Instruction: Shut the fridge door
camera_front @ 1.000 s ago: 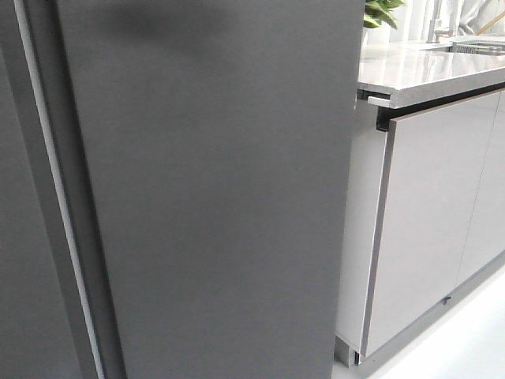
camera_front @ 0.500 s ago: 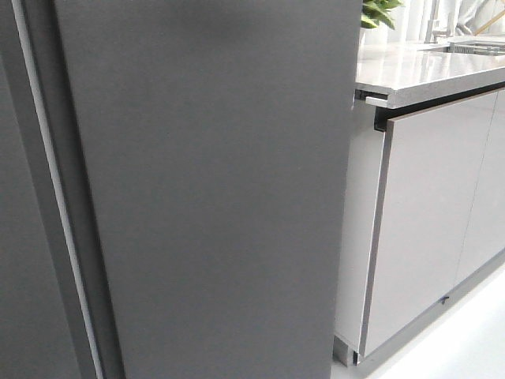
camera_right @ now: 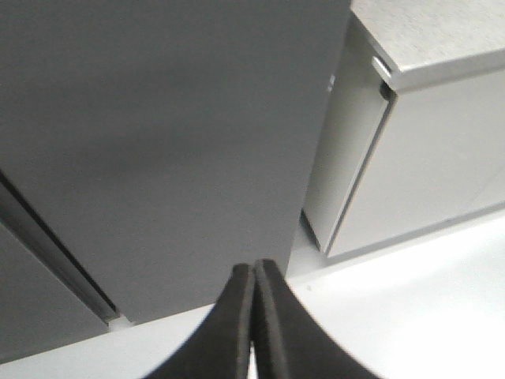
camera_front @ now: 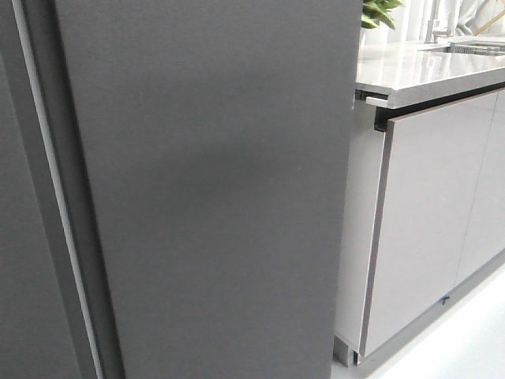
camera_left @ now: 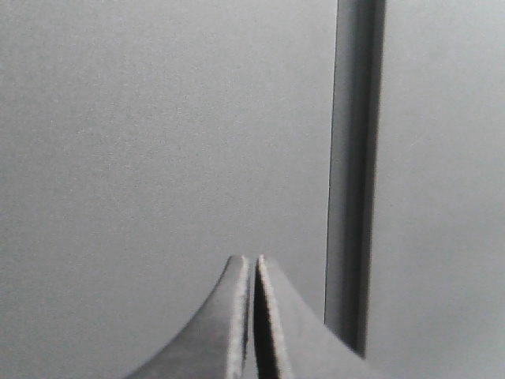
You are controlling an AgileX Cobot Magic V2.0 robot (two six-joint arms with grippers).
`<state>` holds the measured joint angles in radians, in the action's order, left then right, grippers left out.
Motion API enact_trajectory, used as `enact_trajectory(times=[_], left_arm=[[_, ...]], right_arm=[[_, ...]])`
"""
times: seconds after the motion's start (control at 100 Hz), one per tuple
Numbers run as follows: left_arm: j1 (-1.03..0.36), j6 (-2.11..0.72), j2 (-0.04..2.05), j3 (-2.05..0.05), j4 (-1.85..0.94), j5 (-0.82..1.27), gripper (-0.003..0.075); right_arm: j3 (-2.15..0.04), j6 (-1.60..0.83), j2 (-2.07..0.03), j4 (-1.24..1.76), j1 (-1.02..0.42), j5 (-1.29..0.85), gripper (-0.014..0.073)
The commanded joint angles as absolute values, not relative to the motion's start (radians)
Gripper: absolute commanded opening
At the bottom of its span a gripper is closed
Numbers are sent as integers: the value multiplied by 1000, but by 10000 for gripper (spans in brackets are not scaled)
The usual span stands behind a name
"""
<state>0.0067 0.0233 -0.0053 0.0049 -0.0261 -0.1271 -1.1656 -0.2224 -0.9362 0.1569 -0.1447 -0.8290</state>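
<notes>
Fridge door (camera_front: pixel 213 189) seemingly flush beside countertop (camera_front: pixel 426 75) edge; left gripper (camera_left: pixel 251 264) and right gripper (camera_right: pixel 254 272) pinched empty; advisable: press flat, gently.

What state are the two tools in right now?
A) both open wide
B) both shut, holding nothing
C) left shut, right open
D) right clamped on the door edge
B. In the left wrist view the left tool has its fingers pressed together with nothing between them, facing the fridge door; in the right wrist view the right tool is closed the same way and grips nothing.
</notes>
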Motion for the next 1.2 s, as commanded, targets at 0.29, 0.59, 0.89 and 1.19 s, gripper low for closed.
enact_trajectory(times=[0.29,0.59,0.89,1.19], left_arm=[[8,25,-17,40,-30,-201,-20],[8,25,-17,40,-30,-201,-20],[8,25,-17,40,-30,-201,-20],[8,25,-17,40,-30,-201,-20]], right_arm=[[-929,-164,-517,154,-136,-919,-46],[-793,-164,-404,190,-112,-809,-46],[-313,-164,-111,220,-27,-333,-46],[11,-164,30,269,59,-96,-46]])
